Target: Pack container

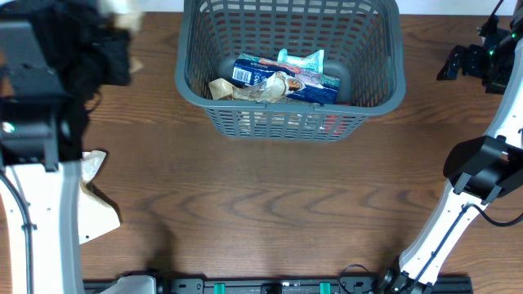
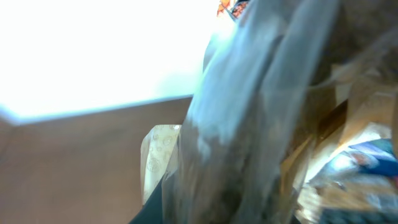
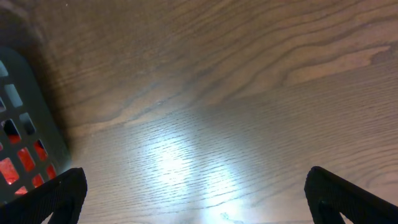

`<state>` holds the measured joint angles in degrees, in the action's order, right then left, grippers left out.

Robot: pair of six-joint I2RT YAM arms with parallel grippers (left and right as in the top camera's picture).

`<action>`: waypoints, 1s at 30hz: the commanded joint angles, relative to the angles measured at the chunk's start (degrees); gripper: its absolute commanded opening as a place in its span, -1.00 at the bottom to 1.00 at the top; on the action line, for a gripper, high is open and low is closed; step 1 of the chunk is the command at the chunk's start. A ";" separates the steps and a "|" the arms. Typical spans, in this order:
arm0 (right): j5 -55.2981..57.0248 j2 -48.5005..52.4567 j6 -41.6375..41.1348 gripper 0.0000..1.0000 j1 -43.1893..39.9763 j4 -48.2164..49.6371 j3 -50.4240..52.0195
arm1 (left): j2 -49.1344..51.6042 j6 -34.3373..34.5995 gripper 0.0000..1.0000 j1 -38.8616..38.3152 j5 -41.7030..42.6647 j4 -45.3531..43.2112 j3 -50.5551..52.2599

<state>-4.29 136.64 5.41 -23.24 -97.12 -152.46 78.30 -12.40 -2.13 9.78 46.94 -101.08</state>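
The dark grey lattice container [image 1: 384,77] stands at the table's back middle and holds several packets [image 1: 282,77], one blue and white. My left gripper [image 1: 122,28] is raised at the far left of the container, blurred, with a pale packet [image 1: 124,10] at its tip. In the left wrist view a clear greyish packet [image 2: 249,124] fills the frame and hides the fingers, so it appears held. My right gripper [image 3: 196,199] is wide open and empty over bare wood, right of the container's corner [image 3: 28,118]. It also shows in the overhead view [image 1: 449,64].
Two pale packets [image 1: 94,163] [image 1: 100,216] lie on the table at the left, beside the left arm's white link. More packets, one blue [image 2: 367,162] and one pale [image 2: 158,155], show behind the held one. Something red [image 3: 18,165] shows through the container's slots.
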 commanded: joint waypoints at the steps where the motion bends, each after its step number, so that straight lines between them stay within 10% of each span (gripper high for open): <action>1: -0.46 -0.87 -0.63 0.98 0.02 -0.17 -0.28 | -0.07 -16.79 -0.89 -8.02 4.70 -1.90 -0.42; 12: -0.46 -0.87 -0.66 0.99 0.02 -0.17 -0.28 | 7.96 -50.69 -0.88 -21.31 7.50 -7.72 -0.42; 30: -1.75 -0.87 -0.61 0.99 0.02 -0.20 -0.28 | 31.21 -45.48 -0.88 -22.16 9.05 -14.78 -0.42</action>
<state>-5.23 136.64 5.41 -23.22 -97.12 -152.44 107.57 -60.69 -24.45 17.85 32.49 -101.06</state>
